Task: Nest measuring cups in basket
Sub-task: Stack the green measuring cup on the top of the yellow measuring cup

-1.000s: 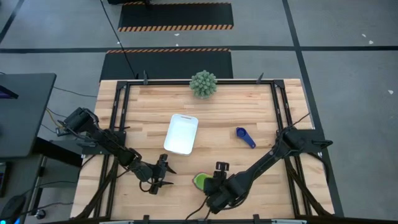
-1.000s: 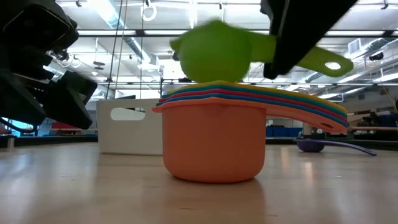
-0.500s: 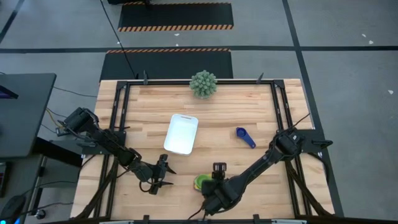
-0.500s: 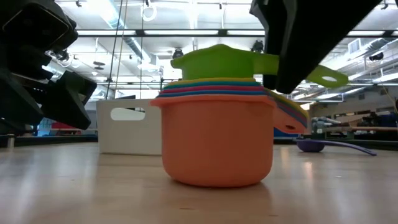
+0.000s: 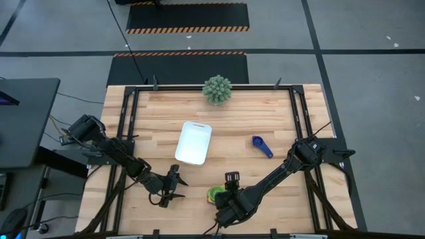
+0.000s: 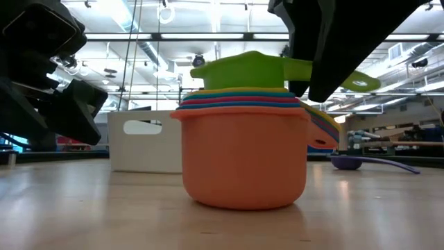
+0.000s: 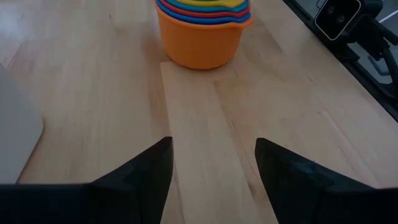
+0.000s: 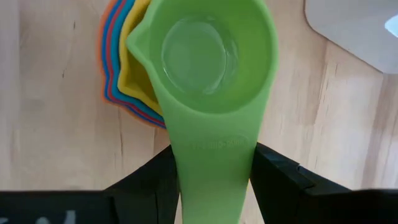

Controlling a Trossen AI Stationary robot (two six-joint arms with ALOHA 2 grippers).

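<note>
In the lower middle of the high view the right gripper (image 5: 228, 190) is seen over a stack of measuring cups (image 6: 243, 149) standing on the table (image 5: 239, 119). In the right wrist view the flat handle of the green cup (image 8: 208, 68) is pinched between the two dark fingers (image 8: 277, 180) — the jaws are closed just to the handle's width, and nothing else is held. The green bowl sits on top of the stack, directly over the yellow cup (image 8: 138, 74), with blue, red and orange rims showing beneath it. At table level the orange cup (image 6: 244, 161) forms the base, resting on the wood, and the green cup is seen raised slightly above the coloured rims rather than sunk flush among them.

The basket (image 5: 193, 142) lies in the middle of the high view, well apart from the stack and above it in the frame (its corner is caught at the upper right of the right wrist view). A dark blue cup (image 5: 261, 145) lies alone on the table to the right of the basket. A spiky green plant (image 5: 217, 89) stands at the top edge of the table.

The left gripper (image 5: 174, 186) waits at the lower left of the high view, near the stack but not touching it — its fingers (image 7: 140, 174) are spread wide with nothing between them.
</note>
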